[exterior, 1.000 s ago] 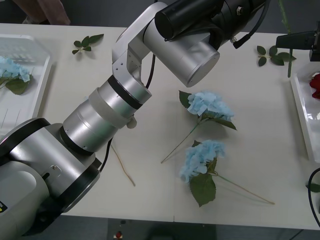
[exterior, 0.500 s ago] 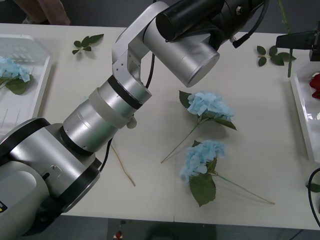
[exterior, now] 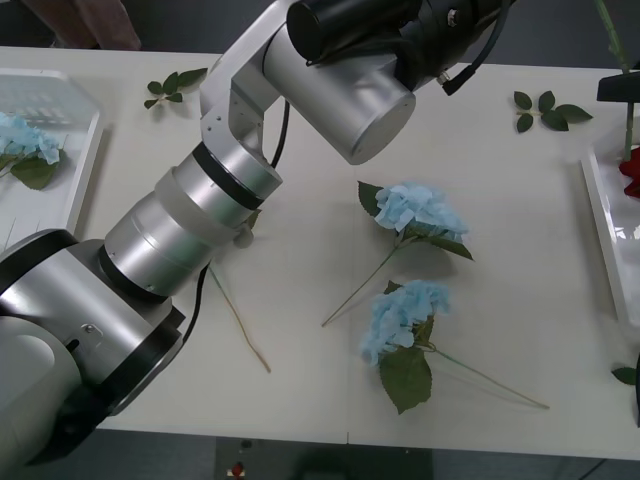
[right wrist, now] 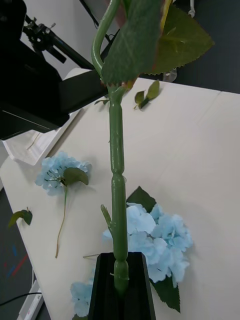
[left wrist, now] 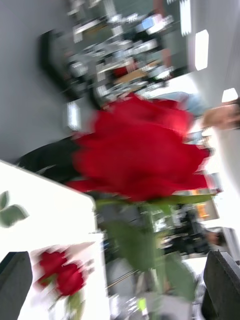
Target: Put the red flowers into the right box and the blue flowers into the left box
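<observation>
My right gripper (exterior: pixel 621 88) is at the far right, above the far end of the right box (exterior: pixel 600 215), and its black fingers (right wrist: pixel 102 287) are shut on the green stem (right wrist: pixel 117 165) of a red flower. That flower's bloom (left wrist: pixel 140 150) hangs close in front of my left gripper (left wrist: pixel 120 267), which is open with nothing between its fingers. More red flowers (left wrist: pixel 62 275) lie in the right box. Two blue flowers (exterior: pixel 420 208) (exterior: pixel 400 312) lie on the table's middle. Another blue flower (exterior: pixel 25 140) rests in the left box (exterior: pixel 85 150).
My left arm (exterior: pixel 220 190) stretches diagonally across the table toward the far right. Loose leaf sprigs lie at the far left (exterior: pixel 172 85), far right (exterior: pixel 545 108) and near right edge (exterior: pixel 628 375). The thin stem (exterior: pixel 240 325) of another blue flower lies beside the arm.
My right gripper has carried the stem to the right, over the right box's edge. The left arm has swung slightly left and away.
</observation>
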Controlling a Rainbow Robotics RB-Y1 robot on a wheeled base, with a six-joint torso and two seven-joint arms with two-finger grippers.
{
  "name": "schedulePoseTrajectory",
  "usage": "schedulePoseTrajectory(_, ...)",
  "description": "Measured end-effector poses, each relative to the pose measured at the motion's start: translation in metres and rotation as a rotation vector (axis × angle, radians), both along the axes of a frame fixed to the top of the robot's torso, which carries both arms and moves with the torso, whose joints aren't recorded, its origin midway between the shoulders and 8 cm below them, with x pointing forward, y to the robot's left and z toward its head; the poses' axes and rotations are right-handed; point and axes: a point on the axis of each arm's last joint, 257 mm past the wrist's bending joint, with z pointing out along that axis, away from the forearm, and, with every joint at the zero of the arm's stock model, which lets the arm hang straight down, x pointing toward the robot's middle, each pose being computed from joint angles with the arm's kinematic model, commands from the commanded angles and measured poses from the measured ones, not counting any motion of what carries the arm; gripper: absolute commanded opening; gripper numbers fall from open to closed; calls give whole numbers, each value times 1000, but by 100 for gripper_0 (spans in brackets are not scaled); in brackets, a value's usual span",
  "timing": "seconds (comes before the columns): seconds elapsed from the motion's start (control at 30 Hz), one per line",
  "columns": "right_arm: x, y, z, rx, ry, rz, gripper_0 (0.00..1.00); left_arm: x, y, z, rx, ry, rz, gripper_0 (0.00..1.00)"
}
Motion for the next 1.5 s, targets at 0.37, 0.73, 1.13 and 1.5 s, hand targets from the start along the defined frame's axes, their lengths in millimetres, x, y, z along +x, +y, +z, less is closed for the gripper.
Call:
schedulePoseTrajectory(0.37,-13,-64,-33,-93,101,-145,0,-69,56,-52,187,188,-63,100)
schedulePoseTrajectory(0.73,-22,-147,-65,-217,180,-371,0,-135,150,-177,390,421,-8,100)
schedulePoseTrajectory(1.13,-39,-232,-96,-361,262,-614,0,-153,240,-284,477,647,183,100)
schedulePoseTrajectory(1.5,-74,-310,-121,-551,362,-818,0,-143,317,-324,578,619,425,100)
